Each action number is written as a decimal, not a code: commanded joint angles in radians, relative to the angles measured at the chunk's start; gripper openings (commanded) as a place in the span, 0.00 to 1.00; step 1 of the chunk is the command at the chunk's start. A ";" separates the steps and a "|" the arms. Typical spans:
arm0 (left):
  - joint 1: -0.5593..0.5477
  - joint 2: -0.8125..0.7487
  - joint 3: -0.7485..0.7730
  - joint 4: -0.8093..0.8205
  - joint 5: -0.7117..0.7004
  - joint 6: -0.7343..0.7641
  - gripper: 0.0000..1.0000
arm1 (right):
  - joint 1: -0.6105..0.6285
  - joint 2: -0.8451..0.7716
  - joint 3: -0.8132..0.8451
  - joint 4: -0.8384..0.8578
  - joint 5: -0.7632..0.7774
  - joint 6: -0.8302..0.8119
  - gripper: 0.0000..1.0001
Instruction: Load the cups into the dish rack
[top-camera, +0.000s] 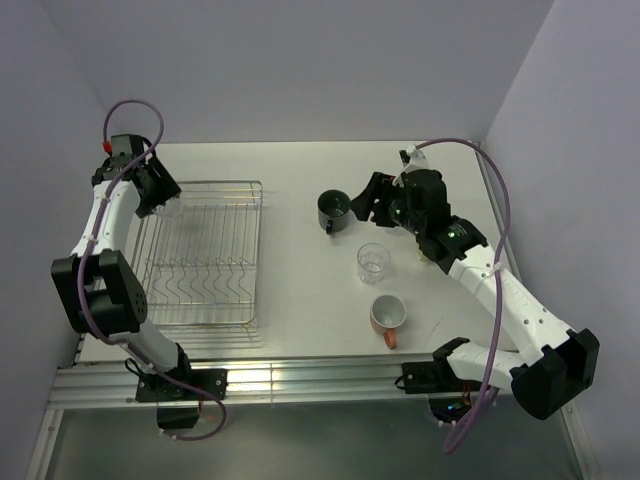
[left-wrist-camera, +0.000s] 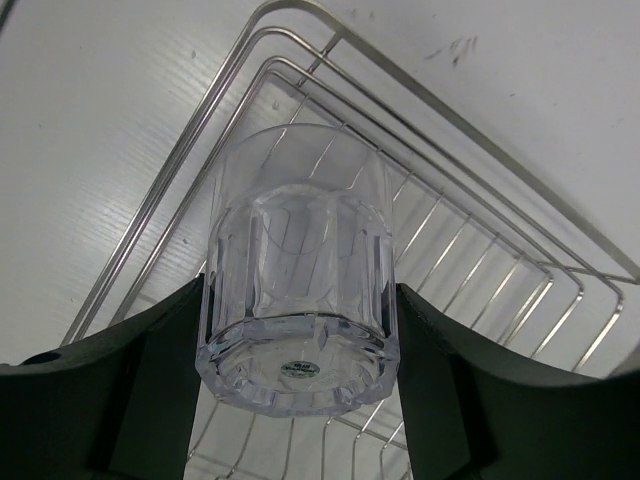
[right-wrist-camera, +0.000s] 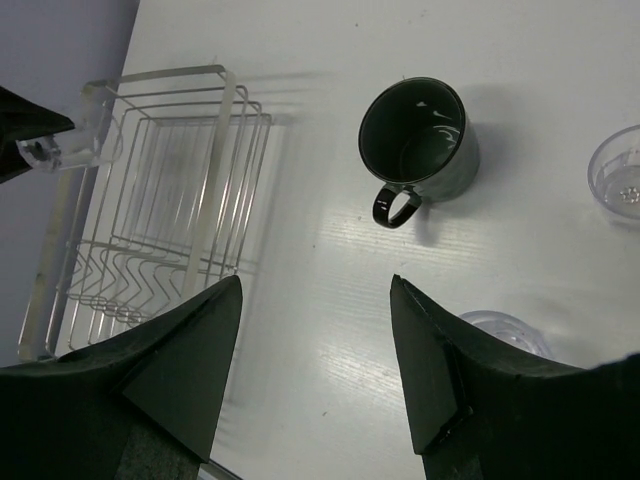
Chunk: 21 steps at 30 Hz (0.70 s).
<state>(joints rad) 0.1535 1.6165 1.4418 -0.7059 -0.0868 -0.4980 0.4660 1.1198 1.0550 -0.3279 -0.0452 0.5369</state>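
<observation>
Spreading from pale lavender walls (top-camera: 300, 60) to a pair of aluminium rails (top-camera: 300, 385) at the near edge, the white surface (top-camera: 300, 300) carries everything in sight.

The dish rack (top-camera: 258, 260), silver wire with rows of wavy prongs, sits on the left half. Over its far left corner the left gripper (left-wrist-camera: 300, 295) hangs with its black fingers (left-wrist-camera: 150, 390) pinching a clear tumbler (left-wrist-camera: 295, 250) by the sides. The thick base faces the wrist camera and the mouth points down toward the wires. Whether the glass touches them I cannot tell. The rack's wires show through it.

On the right half stands the black mug (right-wrist-camera: 420, 140), upright, handle toward the near side, its glossy inside bare to the bottom. The right gripper (right-wrist-camera: 315, 285) hovers just beside it, fingers (right-wrist-camera: 190, 360) spread wide with only the surface between them.

Nearer than the mug, a second tumbler (top-camera: 372, 262) stands upright. Nearer again is the orange mug (top-camera: 388, 313), upright, white inside, handle toward the rails. These three stand apart from one another and well apart from the rack.

The right wrist view shows two clear glass rims, one cut by the frame edge (right-wrist-camera: 618, 180) and one partly behind a finger (right-wrist-camera: 500, 325). Which is the tumbler seen from above I cannot tell.
</observation>
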 joint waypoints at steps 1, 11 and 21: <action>-0.003 0.042 0.074 -0.003 -0.014 0.018 0.00 | -0.003 0.015 0.049 0.010 -0.002 -0.018 0.69; 0.001 0.204 0.173 -0.033 -0.036 0.016 0.02 | -0.003 0.051 0.051 0.009 -0.001 -0.026 0.69; 0.003 0.264 0.167 -0.024 0.001 0.024 0.04 | -0.003 0.078 0.059 0.004 -0.005 -0.025 0.69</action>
<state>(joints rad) 0.1535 1.8824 1.5795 -0.7444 -0.1005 -0.4900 0.4660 1.1877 1.0622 -0.3305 -0.0498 0.5259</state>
